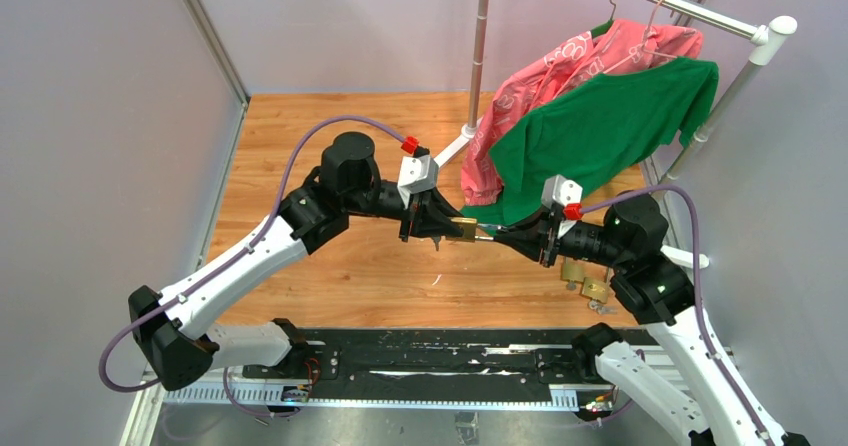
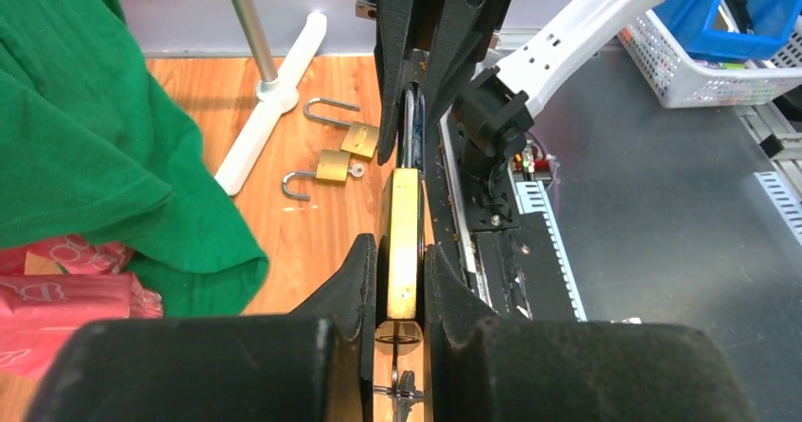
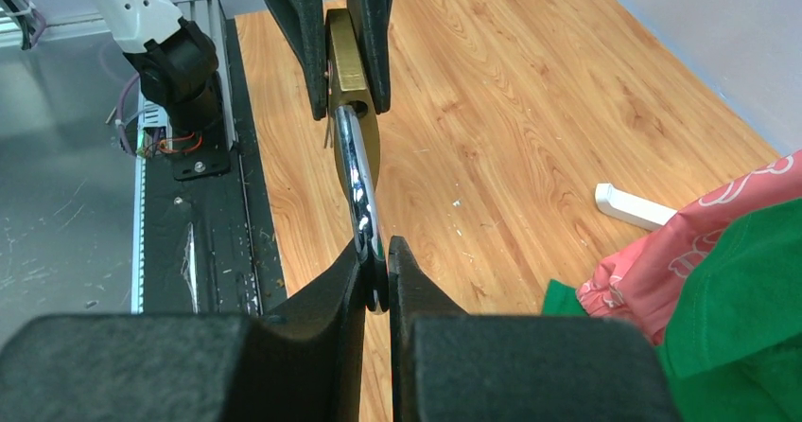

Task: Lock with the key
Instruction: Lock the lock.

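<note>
Left tool (image 1: 448, 228) tight around padlock (image 2: 402, 233), right tool (image 3: 376, 263) tight around its shackle (image 3: 353, 171); spare padlocks (image 2: 333, 167) nearby.

The wooden bench (image 1: 300, 146) is carrying two brass padlocks (image 1: 596, 289), lying side by side at its near right, while a clothes rack's white foot (image 1: 455, 147) is resting far centre.

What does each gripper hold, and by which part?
Both hold one padlock: the left gripper grips its brass body, the right gripper pinches its shackle.
</note>
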